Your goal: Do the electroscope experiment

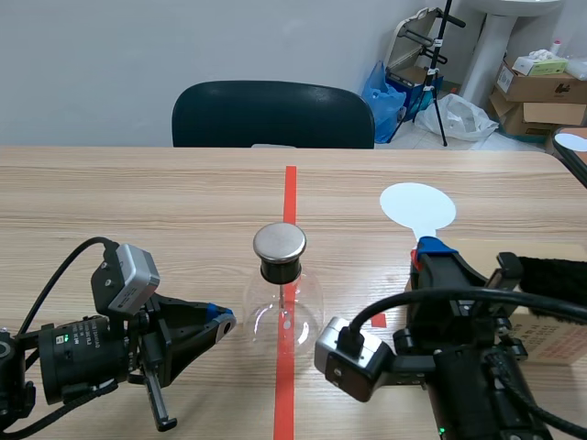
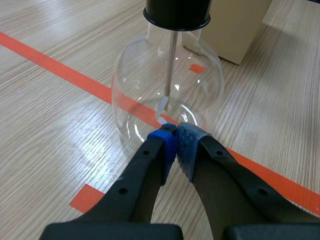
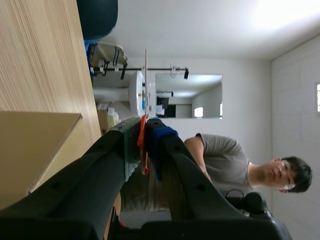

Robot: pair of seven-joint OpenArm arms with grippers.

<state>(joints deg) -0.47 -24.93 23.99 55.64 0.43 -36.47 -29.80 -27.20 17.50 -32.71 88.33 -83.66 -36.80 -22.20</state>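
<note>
The electroscope, a round glass flask (image 1: 284, 312) with a black stopper and a flat metal cap (image 1: 279, 242), stands on the red tape line mid-table. In the left wrist view the flask (image 2: 145, 80) shows a thin rod (image 2: 171, 60) with pale foil leaves (image 2: 163, 106) at its end. My left gripper (image 1: 218, 323) is shut on nothing, its blue tips (image 2: 175, 139) just short of the flask's lower wall. Right of the flask, my right gripper (image 1: 431, 251) is shut on the orange handle of a paddle with a white disc (image 1: 417, 203). The right wrist view shows that paddle (image 3: 145, 95) edge-on between the shut fingers (image 3: 143, 131).
A cardboard box (image 1: 548, 332) lies at the right under the right arm; it also shows behind the flask as box (image 2: 235, 30). A dark chair (image 1: 272, 115) stands at the table's far edge. Another white disc (image 1: 573, 141) sits far right. A person (image 3: 235, 162) appears in the right wrist view.
</note>
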